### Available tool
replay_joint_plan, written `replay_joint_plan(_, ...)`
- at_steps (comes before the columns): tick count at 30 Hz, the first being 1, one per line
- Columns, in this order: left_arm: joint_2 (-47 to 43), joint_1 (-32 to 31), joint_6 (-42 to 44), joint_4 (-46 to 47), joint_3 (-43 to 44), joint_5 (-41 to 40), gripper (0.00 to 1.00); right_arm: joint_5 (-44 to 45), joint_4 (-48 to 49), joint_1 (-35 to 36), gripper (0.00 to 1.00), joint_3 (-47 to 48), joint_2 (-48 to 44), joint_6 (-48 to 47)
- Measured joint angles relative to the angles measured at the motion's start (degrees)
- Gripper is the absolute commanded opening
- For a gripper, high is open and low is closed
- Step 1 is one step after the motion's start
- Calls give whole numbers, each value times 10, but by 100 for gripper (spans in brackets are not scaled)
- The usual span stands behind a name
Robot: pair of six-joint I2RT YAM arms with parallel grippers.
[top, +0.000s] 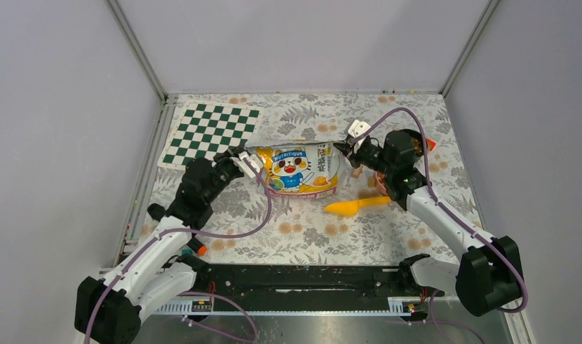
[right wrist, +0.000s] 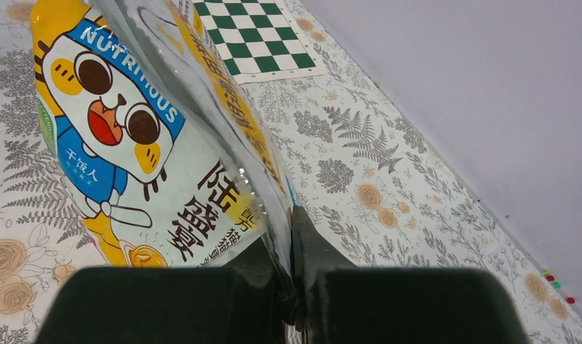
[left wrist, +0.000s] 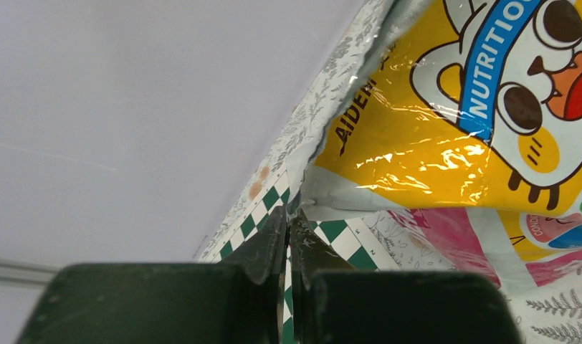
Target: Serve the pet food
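The pet food bag [top: 297, 170] is held up above the middle of the table [top: 302, 236], with the left gripper [top: 249, 163] clamped on its 10 o'clock corner and the right gripper [top: 343, 149] clamped on its 2 o'clock corner. The checkerboard mat [top: 213, 134] lies at 10 o'clock from the bag, toward the far left corner. The scoop [top: 356, 206] lies on the table at 4 o'clock, just beside the bag.
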Motion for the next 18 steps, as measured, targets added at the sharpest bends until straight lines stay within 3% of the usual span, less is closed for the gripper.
replay_joint_plan(4, -2, -5, -2, 35, -21, -28, 0, 2, 23, 0, 0, -12, 0, 2)
replay_joint_plan(6, -4, -1, -9, 32, -20, -58, 2, 14, 24, -1, 5, -15, 0, 5)
replay_joint_plan(9, -11, 19, -26, 12, -12, -81, 31, 30, 14, -14, 37, -16, -2, 14)
replay_joint_plan(11, -14, 23, -47, -9, 7, -75, 46, 35, -4, -22, 51, -9, -11, 21)
replay_joint_plan(15, -22, 23, -83, -38, 64, -33, 62, 21, -57, -31, 69, 46, -41, 33)
replay_joint_plan(18, -32, 23, -103, -42, 98, 5, 70, 1, -85, -31, 75, 79, -73, 39)
